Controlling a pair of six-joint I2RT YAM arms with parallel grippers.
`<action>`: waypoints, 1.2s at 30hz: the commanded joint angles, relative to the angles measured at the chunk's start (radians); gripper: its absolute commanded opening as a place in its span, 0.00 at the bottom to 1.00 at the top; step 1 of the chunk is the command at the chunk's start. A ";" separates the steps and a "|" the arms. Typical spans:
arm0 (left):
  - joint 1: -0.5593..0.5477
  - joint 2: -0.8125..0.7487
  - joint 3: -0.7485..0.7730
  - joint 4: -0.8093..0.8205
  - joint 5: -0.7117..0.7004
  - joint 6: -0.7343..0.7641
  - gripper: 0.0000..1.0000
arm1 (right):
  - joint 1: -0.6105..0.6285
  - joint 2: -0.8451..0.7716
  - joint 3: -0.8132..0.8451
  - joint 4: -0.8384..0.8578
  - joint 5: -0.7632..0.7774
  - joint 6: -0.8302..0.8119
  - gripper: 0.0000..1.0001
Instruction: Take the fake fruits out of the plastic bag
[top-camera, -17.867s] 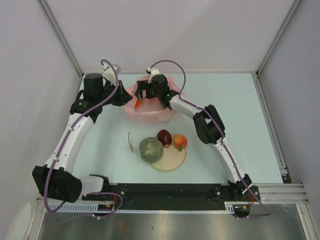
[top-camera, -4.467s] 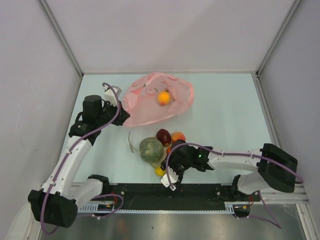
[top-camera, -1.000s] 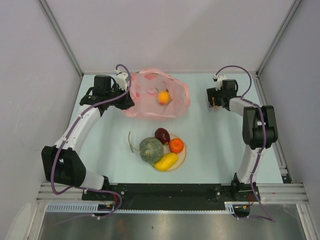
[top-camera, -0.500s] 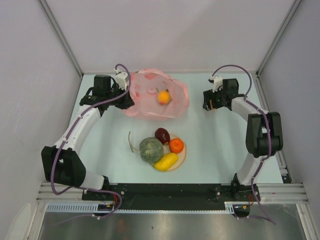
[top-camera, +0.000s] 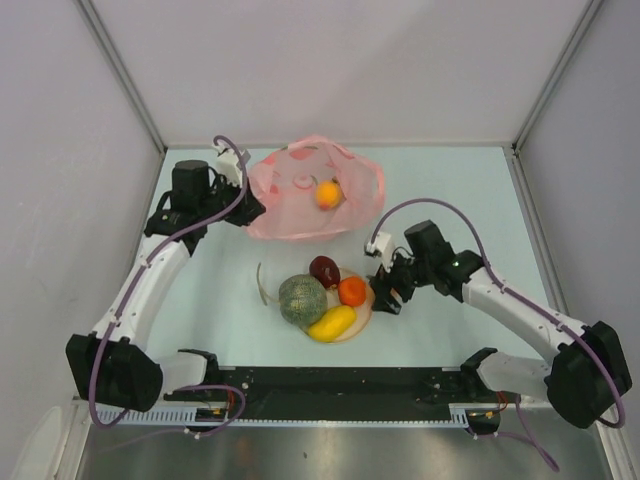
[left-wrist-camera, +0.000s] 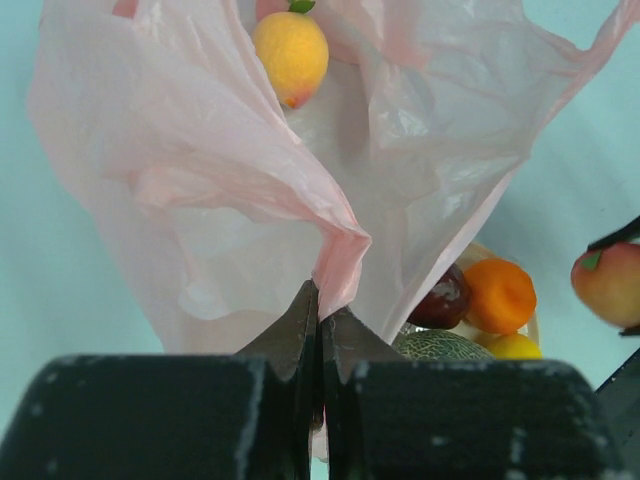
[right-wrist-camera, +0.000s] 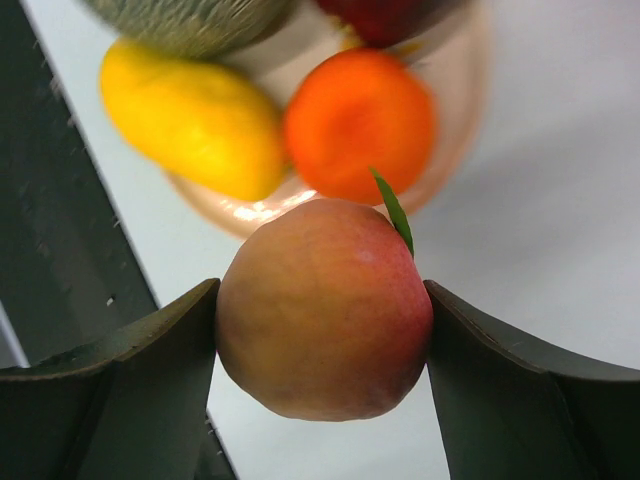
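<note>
My right claw (right-wrist-camera: 322, 335) is clamped on a peach (right-wrist-camera: 325, 290) at the right edge of the plate (top-camera: 358, 325) mid-frame, so I think I should set it there and let go, while my left claw (left-wrist-camera: 320, 322) pinches the pink bag (left-wrist-camera: 200, 190), with one orange-yellow fruit (top-camera: 327, 194) inside.

I see a pale mint tabletop (top-camera: 470, 190) boxed in by plain grey-white panels (top-camera: 340, 70) on aluminium posts (top-camera: 122, 75), evenly lit.

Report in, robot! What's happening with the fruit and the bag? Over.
Left gripper shut on the plastic bag. Right gripper holds a peach by the plate. One fruit left in bag. Path clear.
</note>
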 joint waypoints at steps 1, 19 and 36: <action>0.009 -0.076 -0.034 0.033 0.023 -0.027 0.05 | 0.098 -0.041 -0.048 -0.019 0.020 0.016 0.38; 0.024 -0.167 -0.110 0.048 0.017 -0.035 0.05 | 0.185 0.040 -0.129 0.169 0.218 0.358 0.43; 0.058 -0.217 -0.171 0.058 0.026 -0.053 0.05 | 0.192 0.115 -0.135 0.256 0.208 0.472 0.45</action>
